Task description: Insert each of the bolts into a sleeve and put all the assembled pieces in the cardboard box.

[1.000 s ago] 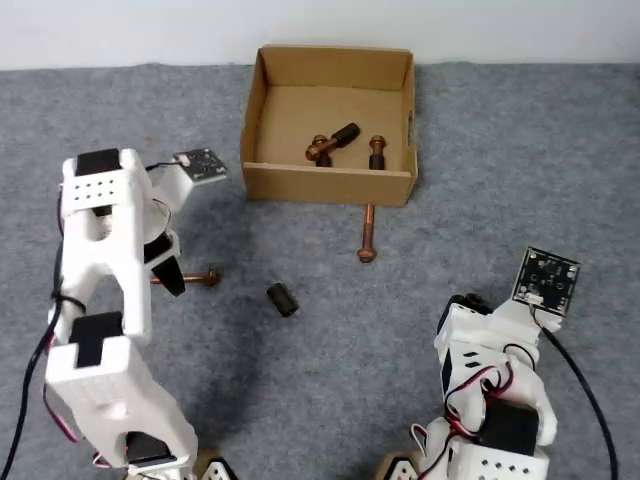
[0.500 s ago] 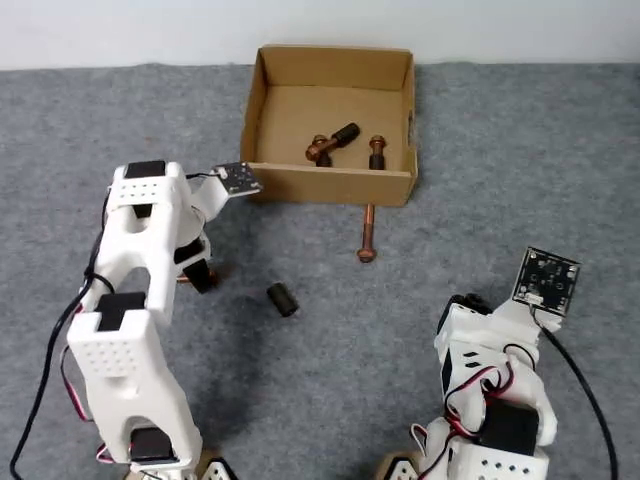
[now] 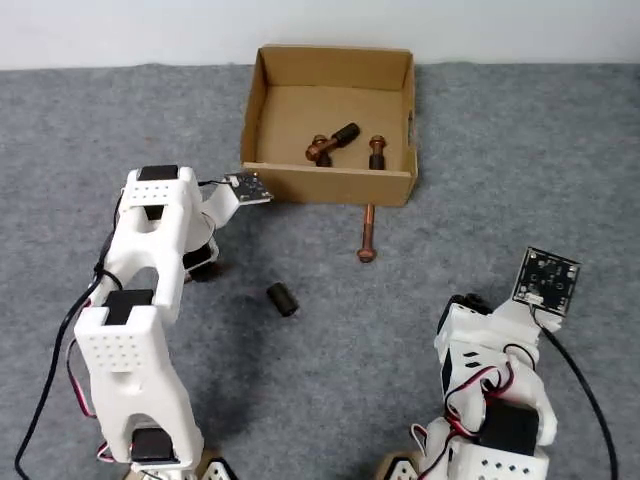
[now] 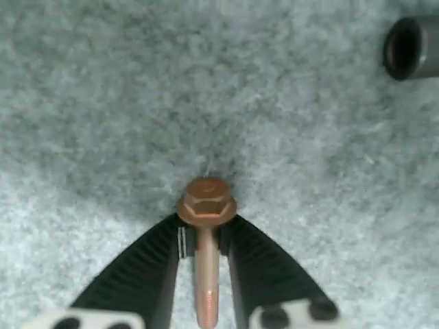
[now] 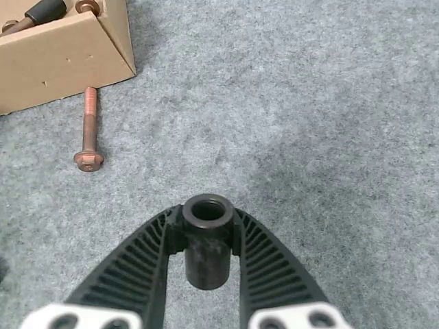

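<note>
My left gripper [image 4: 204, 227] is shut on the shank of a copper bolt [image 4: 206, 204], whose hex head pokes out past the fingertips just above the carpet. In the high view this gripper [image 3: 201, 264] sits left of a loose black sleeve [image 3: 282, 299], which also shows in the left wrist view [image 4: 410, 48]. My right gripper [image 5: 206, 221] is shut on another black sleeve [image 5: 207, 241], bore facing the camera. A second copper bolt [image 3: 368, 232] lies on the carpet in front of the cardboard box [image 3: 330, 186]. Inside the box lie three assembled pieces [image 3: 333, 142] [image 3: 377, 152].
The right arm [image 3: 490, 370] is folded back at the near right, its camera board [image 3: 546, 280] raised. Grey carpet covers the table. The loose bolt [image 5: 88, 130] lies beside the box corner [image 5: 113, 48] in the right wrist view.
The left arm has swung right and down, and its gripper has closed on the bolt. The right arm has not moved.
</note>
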Robot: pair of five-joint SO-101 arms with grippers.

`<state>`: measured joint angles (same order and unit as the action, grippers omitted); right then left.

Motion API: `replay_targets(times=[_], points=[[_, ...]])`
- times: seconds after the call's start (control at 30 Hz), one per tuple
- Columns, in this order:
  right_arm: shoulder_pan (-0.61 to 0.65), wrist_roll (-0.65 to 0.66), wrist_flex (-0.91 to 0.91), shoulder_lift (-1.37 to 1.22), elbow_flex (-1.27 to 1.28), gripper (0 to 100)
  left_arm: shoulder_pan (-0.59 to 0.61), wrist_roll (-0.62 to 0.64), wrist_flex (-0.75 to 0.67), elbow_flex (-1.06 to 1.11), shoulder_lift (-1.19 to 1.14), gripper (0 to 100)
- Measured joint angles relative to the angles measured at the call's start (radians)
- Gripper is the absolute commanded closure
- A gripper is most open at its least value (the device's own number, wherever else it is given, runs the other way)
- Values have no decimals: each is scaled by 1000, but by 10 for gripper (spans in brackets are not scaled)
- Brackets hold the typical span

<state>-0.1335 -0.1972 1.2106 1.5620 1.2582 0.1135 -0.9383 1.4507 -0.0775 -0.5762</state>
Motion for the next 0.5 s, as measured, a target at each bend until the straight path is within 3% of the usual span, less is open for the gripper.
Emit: replay_targets(times=[0.13, 0.33, 0.5], points=[[0, 0, 0, 0, 0, 991, 0, 0, 83, -6, 0, 994], [0, 0, 0, 17, 0, 991, -17, 147, 241, -2, 9, 994], [0, 0, 0, 132, 0, 991, -26, 244, 262, 75, 189, 994]])
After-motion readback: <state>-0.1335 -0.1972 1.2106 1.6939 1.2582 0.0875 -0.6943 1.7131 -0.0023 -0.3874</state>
